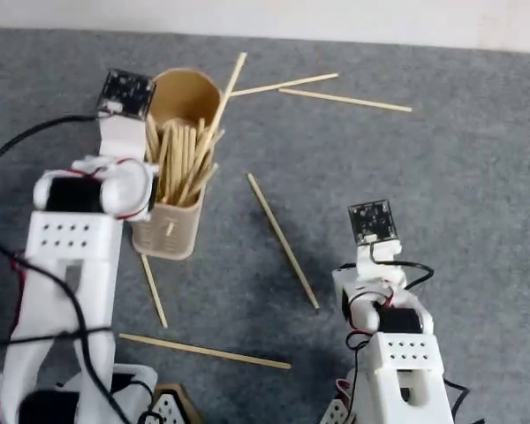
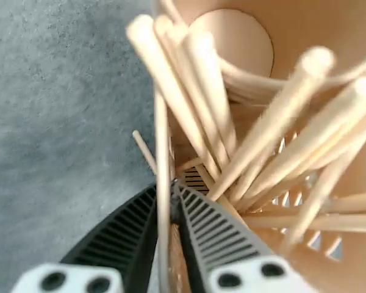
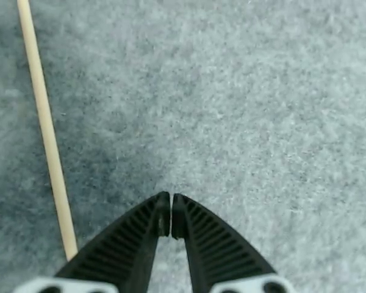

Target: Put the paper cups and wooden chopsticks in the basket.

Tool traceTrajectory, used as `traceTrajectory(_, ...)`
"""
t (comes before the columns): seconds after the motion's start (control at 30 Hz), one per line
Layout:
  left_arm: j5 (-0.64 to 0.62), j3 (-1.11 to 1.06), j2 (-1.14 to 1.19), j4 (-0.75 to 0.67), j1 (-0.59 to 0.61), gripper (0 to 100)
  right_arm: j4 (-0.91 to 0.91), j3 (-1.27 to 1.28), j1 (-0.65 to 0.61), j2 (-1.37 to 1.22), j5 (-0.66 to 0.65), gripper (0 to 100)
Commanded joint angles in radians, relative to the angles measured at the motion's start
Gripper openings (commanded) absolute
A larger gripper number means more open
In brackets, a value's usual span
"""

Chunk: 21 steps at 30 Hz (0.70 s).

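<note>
A tan slotted basket [image 1: 170, 228] stands at the left of the grey mat, holding several wooden chopsticks [image 1: 184, 155] and a brown paper cup [image 1: 187, 91]. My left gripper [image 2: 172, 186] is at the basket's rim [image 2: 171, 140], shut on the basket wall that runs straight between its jaws. Beside it, the bundle [image 2: 274, 122] leans across the inside. My right gripper [image 3: 171, 204] hovers low over bare mat, shut with nothing in it. A loose chopstick [image 3: 46, 134] lies just beside it, the same one as the long chopstick [image 1: 283, 240] in the high view.
More chopsticks lie loose on the mat: two at the back [image 1: 283, 87] [image 1: 344, 100], one by the basket's foot [image 1: 155, 291], one near the front [image 1: 203, 351]. The left arm [image 1: 79, 230] stands close against the basket. Grey mat stretches to the right.
</note>
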State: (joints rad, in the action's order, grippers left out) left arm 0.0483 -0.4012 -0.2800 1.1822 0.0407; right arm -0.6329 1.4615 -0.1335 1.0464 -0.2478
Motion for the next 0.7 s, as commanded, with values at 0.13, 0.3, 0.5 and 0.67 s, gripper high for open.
traceTrajectory(0.13, -0.084, 0.211, 0.151, 0.107, -0.085, 0, 0.131, 0.056, 0.007, 0.015, -0.012, 2.6)
traceTrajectory(0.3, -0.127, 0.375, 0.153, 0.238, -0.159, 0, 0.140, 0.064, 0.010, 0.015, -0.012, 2.6)
traceTrajectory(0.5, -0.130, 0.519, 0.153, 0.330, -0.203, 0, 0.140, 0.064, 0.010, 0.015, -0.012, 2.6)
traceTrajectory(0.67, -0.160, 0.565, 0.153, 0.351, -0.200, 0, 0.140, 0.064, 0.010, 0.015, -0.012, 2.6)
